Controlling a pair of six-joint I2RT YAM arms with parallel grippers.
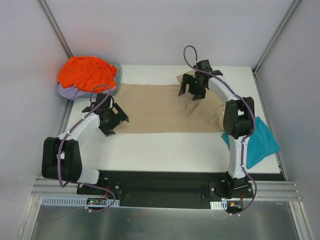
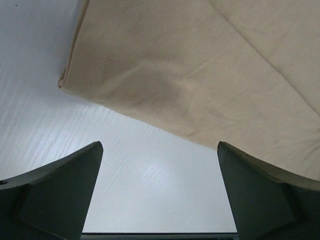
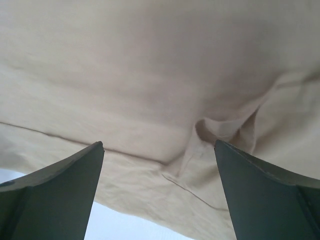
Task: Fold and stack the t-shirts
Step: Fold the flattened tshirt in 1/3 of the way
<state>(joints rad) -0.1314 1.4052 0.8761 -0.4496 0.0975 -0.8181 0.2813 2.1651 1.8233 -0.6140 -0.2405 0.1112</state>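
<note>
Two claws, both spread wide and gripping nothing! The left claw [image 2: 160, 150] hangs low, jaws apart over bare white counter [image 1: 165, 150], just short of the near-left corner of the tan t-shirt [image 1: 160, 107], where a stitched hem turns under at the edge. The right claw [image 3: 159, 150], jaws equally parted, hovers right above that same tan cloth toward its right end, over a puckered fold where a sleeve seems to tuck in. Out from there, the tan shirt lies stretched as a long flat band across the middle of the counter, and I'd judge it partly folded, narrowed lengthwise but not yet brought end to end. The teal t-shirt [image 1: 260, 142] sits at the right edge, half hidden behind the right arm, fairly flat; whether it's properly folded, I can't tell. Far left corner, the orange t-shirt [image 1: 85, 72] is heaped on the lavender t-shirt [image 1: 67, 92] in the basin [image 1: 119, 75], both crumpled and plainly unfolded. No stack anywhere yet, so by my reckoning most of the job lies ahead.
</note>
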